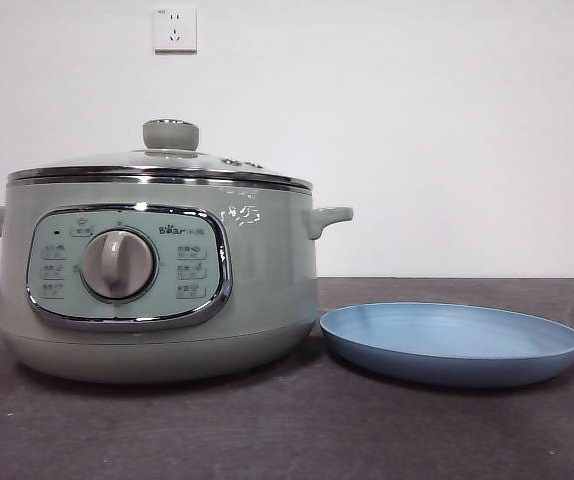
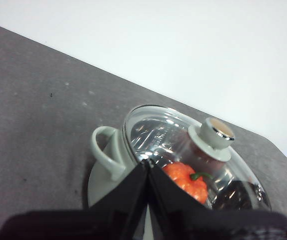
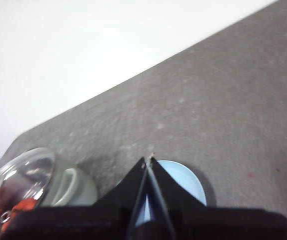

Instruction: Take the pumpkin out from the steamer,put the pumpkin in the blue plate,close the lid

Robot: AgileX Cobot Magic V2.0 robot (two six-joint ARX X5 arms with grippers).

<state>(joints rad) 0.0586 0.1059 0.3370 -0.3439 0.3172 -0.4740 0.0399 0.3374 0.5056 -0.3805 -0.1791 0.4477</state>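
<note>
Plainly, nothing is begun: at nine o'clock on the desk (image 1: 267, 440) stands one steamer (image 1: 157, 290), its one lid (image 1: 167, 160) seated, sealing in the one pumpkin (image 2: 186, 181), seen through the glass. At three o'clock, just beside it, one blue plate (image 1: 452, 342) lies bare, ready to receive. Both arms wait aloft, left tool (image 2: 147, 167) and right tool (image 3: 147, 162) each pinched closed, empty.
</note>
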